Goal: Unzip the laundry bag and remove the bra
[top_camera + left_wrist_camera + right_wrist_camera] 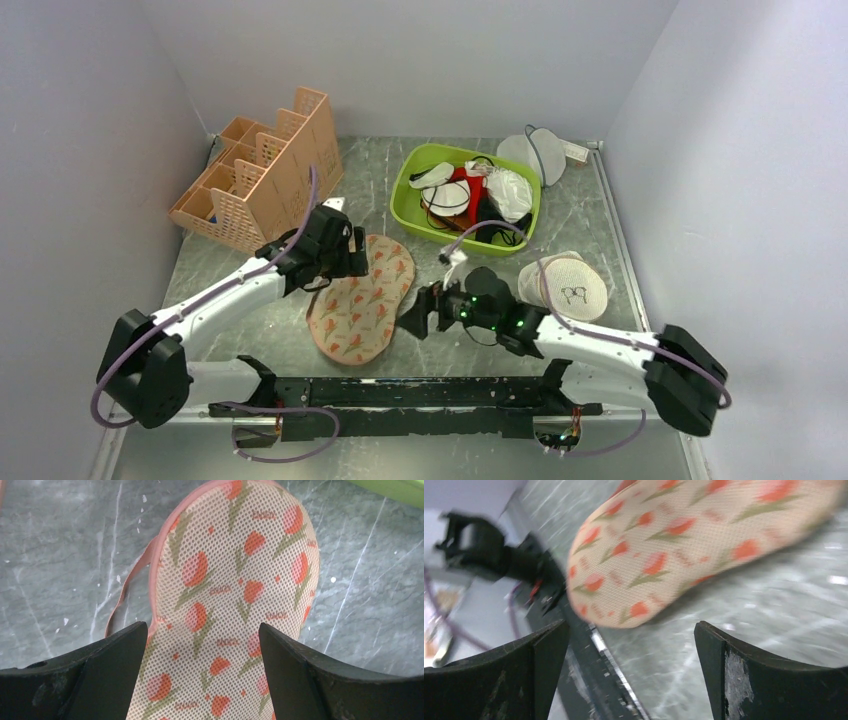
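Over on the left, the peach organiser (pixel 262 172) is sitting well out of play. Coming across, the left gripper (pixel 355 262) is hovering over the far end of the laundry bag (pixel 365 300), jaws spread wide and gripping nothing. Its wrist camera is looking slantwise down at the tulip print, with the pink loop (pixel 127 587) trailing off the bag's edge. The bag itself is lying flat on the grey table (pixel 250 330), between the two arms. I'm not seeing the zip or its pull in any view, so I cannot tell whether it is undone. Moving right, the right gripper (pixel 418 312) is hanging just beside the bag's near lobe, jaws also wide apart and empty, the picture from its wrist blurring. The black shape at that wrist is part of the gripper itself. I'm not seeing the bra lying beside the bag. I cannot tell whether the removal is done. If not, unzipping and pulling are both remaining. Further right, the green tub (pixel 405 195) is holding mixed garments, and the round beige disc (pixel 575 287) is resting near the right arm.
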Available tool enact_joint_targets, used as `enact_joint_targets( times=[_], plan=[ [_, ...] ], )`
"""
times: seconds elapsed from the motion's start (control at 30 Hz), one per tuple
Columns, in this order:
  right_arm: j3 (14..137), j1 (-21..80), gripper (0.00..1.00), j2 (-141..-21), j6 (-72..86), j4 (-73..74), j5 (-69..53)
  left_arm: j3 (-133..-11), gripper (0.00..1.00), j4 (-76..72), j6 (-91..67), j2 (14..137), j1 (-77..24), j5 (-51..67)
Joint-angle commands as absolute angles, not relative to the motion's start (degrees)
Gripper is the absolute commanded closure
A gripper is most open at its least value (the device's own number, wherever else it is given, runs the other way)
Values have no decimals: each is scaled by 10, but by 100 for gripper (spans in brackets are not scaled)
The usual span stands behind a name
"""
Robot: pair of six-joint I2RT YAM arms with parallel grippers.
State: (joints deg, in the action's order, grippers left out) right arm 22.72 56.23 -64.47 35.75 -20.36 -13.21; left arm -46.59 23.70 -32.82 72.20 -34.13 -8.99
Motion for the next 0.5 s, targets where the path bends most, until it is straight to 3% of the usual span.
enact_joint_targets(
  times=[0.0, 0.23, 0.47],
  plan=[
    [246, 523, 3, -555, 315, -9, 61, -488, 8, 300, -313, 699, -377, -150],
    [242, 439, 4, -455, 300, 44, 107, -518, 19, 307, -337, 729, -473, -184],
    [240, 434, 4, -464, 302, 61, 97, -574, 11, 316, -333, 846, -563, -227]
  ],
)
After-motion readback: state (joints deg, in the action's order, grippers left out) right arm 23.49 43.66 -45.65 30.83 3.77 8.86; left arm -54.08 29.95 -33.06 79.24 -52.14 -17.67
